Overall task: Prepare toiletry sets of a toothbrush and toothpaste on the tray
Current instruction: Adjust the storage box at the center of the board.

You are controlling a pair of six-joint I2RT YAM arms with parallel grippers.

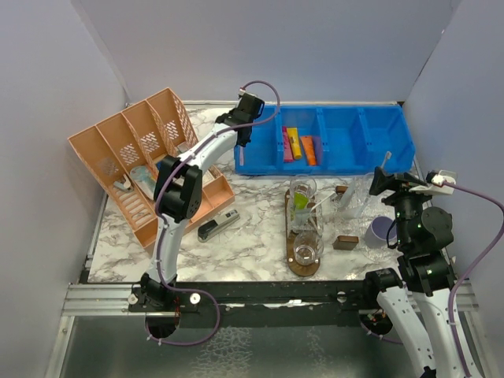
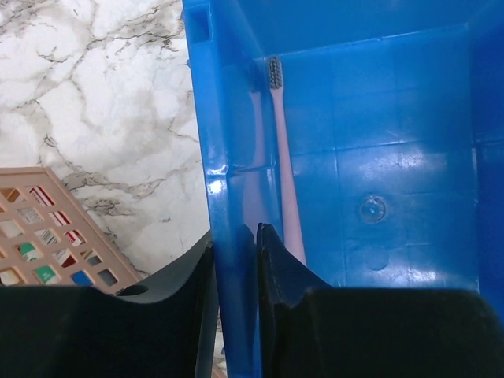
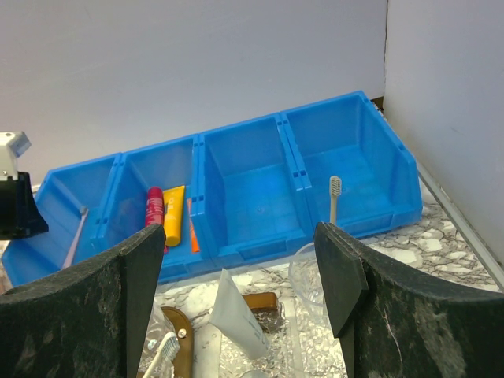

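Observation:
The tray [image 1: 290,236], a dark brown board, lies mid-table with two clear tumblers on it. The far tumbler [image 1: 302,189] holds a lime green tube [image 1: 299,203]. My left gripper [image 1: 242,135] is at the left end of the blue bin [image 1: 378,134]. In the left wrist view its jaws [image 2: 235,240] are shut on the bin's wall [image 2: 228,118], with a pink toothbrush [image 2: 282,157] lying just inside. My right gripper [image 1: 376,187] is open [image 3: 240,236]. A white tube [image 3: 240,315] and a tumbler [image 3: 307,276] with a grey toothbrush [image 3: 334,197] sit between its fingers.
Red [image 1: 287,144], yellow [image 1: 294,142] and orange [image 1: 309,150] tubes lie in the bin's second compartment. An orange divided basket [image 1: 134,157] stands at the left, with a black stapler-like item [image 1: 218,226] beside it. A purple cup [image 1: 379,231] and a brown block [image 1: 345,242] sit right of the tray.

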